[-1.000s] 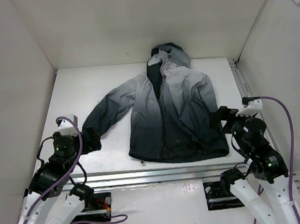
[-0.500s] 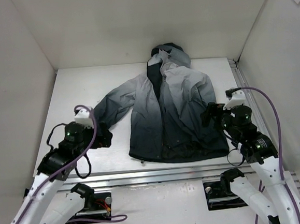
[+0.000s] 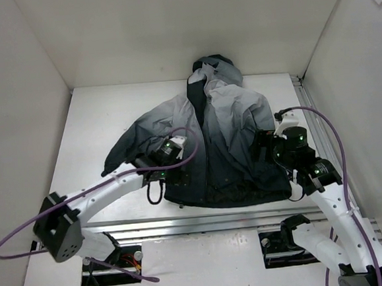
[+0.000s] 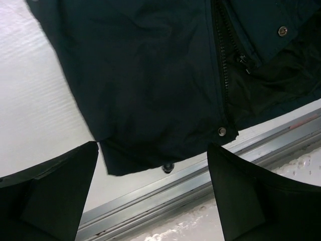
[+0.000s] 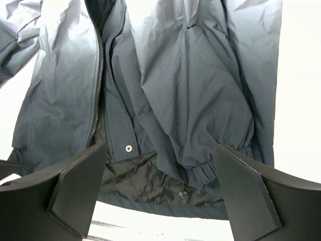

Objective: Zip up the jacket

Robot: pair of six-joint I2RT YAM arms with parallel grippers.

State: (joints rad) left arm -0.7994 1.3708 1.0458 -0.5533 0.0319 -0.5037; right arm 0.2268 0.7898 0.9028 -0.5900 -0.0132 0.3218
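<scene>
The jacket [image 3: 235, 113] lies flat on the white table [image 3: 103, 113], hood at the far end and dark hem at the near edge. Its front is open at the bottom, with the black lining [image 5: 145, 183] showing. The dark zipper [image 4: 220, 65] runs up the left panel and also shows in the right wrist view [image 5: 98, 90]. The jacket's right sleeve cuff [image 5: 205, 170] lies folded over the body. My left gripper [image 3: 179, 174] hovers open and empty above the hem corner [image 4: 125, 160]. My right gripper [image 3: 263, 149] hovers open and empty above the right side of the jacket.
A metal rail [image 3: 217, 219] runs along the table's near edge, just past the hem, and also shows in the left wrist view [image 4: 190, 186]. White walls [image 3: 35, 95] enclose the table on three sides. A drawcord toggle [image 4: 168, 167] sticks out from the hem.
My left arm has swung in from the table's left side to above the jacket's lower left front. My right gripper has moved slightly left and down over the jacket's right side.
</scene>
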